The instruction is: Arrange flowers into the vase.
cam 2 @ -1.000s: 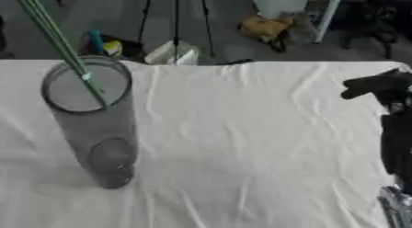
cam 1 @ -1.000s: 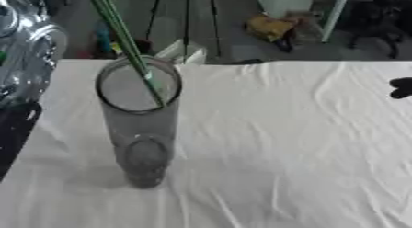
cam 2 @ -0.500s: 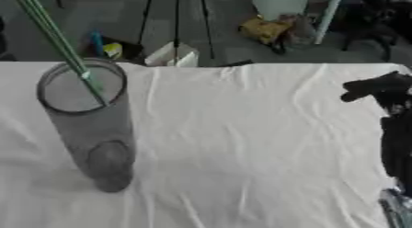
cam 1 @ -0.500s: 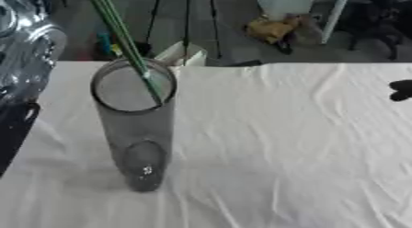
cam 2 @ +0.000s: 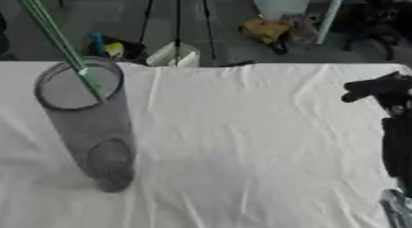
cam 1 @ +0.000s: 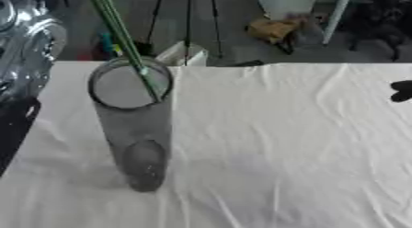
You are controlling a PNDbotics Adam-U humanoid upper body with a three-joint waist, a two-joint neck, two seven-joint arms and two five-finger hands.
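clear tall vase (cam 1: 135, 130) upright on white cloth (cam 1: 282, 144), left side, mid-depth. rim open, round base visible through the wall. green stems (cam 1: 121, 36) lean into the vase from the far left, upper ends cut off by the top edge, lower ends resting against the inner right wall just under the rim. blooms not in view.

left arm: silver and black shell (cam 1: 24, 61) at the left edge, beside the vase, apart from it. left hand itself out of frame.

right hand (cam 2: 376, 87) at the right edge, far half of the cloth, well apart from the vase. dark fingers about half open, pointing left, pinching nothing, held just over the cloth as far as can be told. black forearm (cam 2: 396, 149) runs down the right edge toward the near corner. in the left eye view only a dark fingertip shows at the right edge.

cloth wrinkled, covers the table to the far edge. beyond it: floor, tripod legs (cam 1: 190, 20), yellow-brown bundle (cam 1: 273, 29), white box (cam 2: 179, 54) just past the far edge.
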